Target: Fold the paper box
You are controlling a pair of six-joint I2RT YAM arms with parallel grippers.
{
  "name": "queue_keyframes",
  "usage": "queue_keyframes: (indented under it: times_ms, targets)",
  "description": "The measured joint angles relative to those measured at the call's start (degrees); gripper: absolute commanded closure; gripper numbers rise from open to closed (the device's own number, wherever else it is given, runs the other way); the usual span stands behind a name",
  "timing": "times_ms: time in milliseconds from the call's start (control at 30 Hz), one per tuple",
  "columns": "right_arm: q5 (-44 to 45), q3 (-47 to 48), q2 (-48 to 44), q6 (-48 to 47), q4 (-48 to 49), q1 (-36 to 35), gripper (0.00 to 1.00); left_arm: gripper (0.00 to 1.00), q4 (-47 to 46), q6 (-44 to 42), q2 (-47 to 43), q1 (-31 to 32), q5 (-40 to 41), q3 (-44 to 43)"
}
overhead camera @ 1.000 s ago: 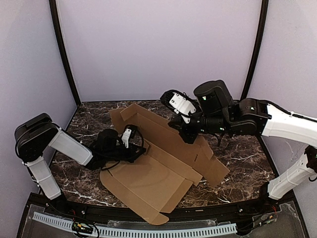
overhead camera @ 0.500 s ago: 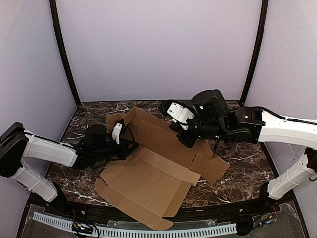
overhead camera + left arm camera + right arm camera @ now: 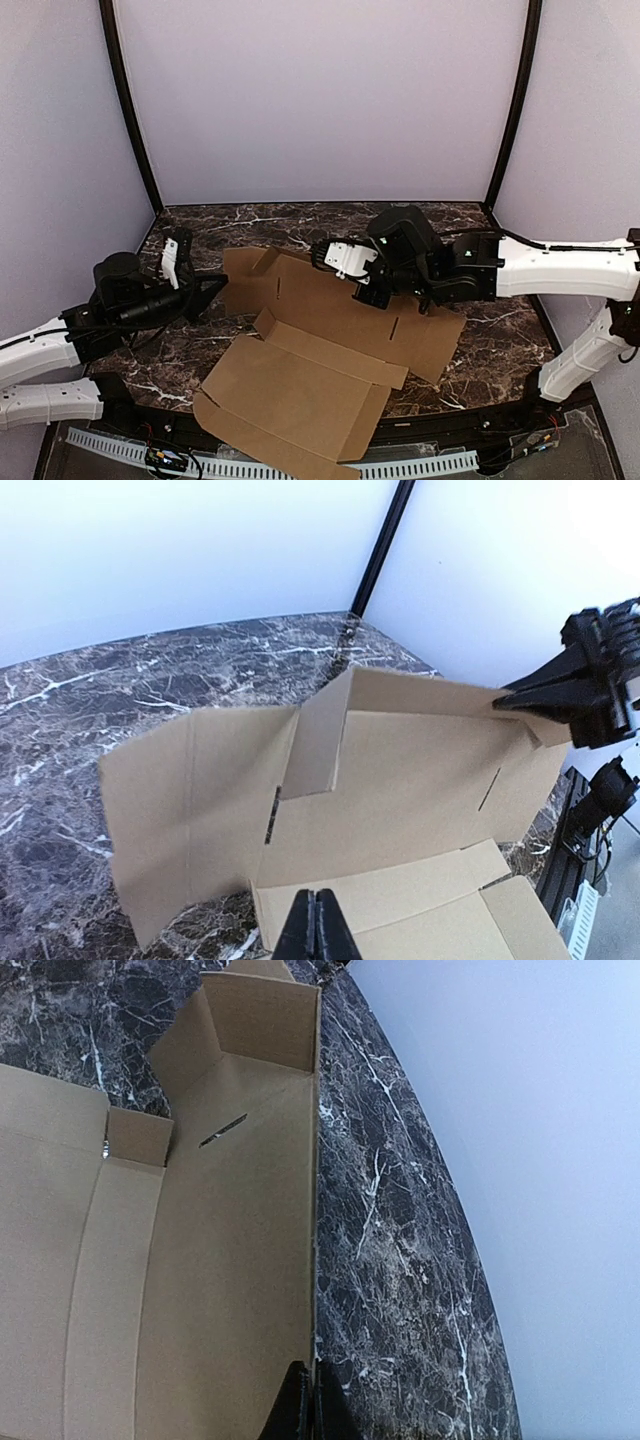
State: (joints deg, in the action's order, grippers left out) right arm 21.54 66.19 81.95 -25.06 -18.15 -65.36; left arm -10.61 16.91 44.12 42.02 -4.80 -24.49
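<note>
Pale lilac walls (image 3: 320, 100) close in a dark, white-veined marble table (image 3: 500, 345). On it the paper box (image 3: 300, 380) lies mostly unfolded, spreading from the centre toward 6 o'clock.

Over the last second the left gripper (image 3: 210, 289) has pulled off the sheet and back toward 9 o'clock. Its fingers are pressed together on nothing, and it points at the box from a distance. The right gripper (image 3: 372, 296) reaches in from 3 o'clock and has moved lower near the centre. It pinches the top edge of the long far panel, which the left wrist view shows tilted up off the table. The sheet has slid and turned with it.

This probably means one wall is being raised while the near panels remain flat, so the folding is at an early stage.

The box is plain matte brown cardboard, thin and stiff. It has crisp score lines, narrow cut slots (image 3: 393, 330) and a short side flap (image 3: 315, 735) standing up.
</note>
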Motion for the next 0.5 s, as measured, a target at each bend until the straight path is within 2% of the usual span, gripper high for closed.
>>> queue_keyframes:
  times_ms: [267, 500]
  targets:
    - [0.8, 0.0, 4.1, -6.1, 2.0, -0.2, 1.0, 0.99, 11.6, 3.1, -18.4, 0.0, 6.6, 0.4]
    - [4.5, -3.9, 4.7, -14.1, 8.4, -2.0, 1.0, 0.99, 16.8, 5.5, -20.7, 0.0, 13.5, 1.1]
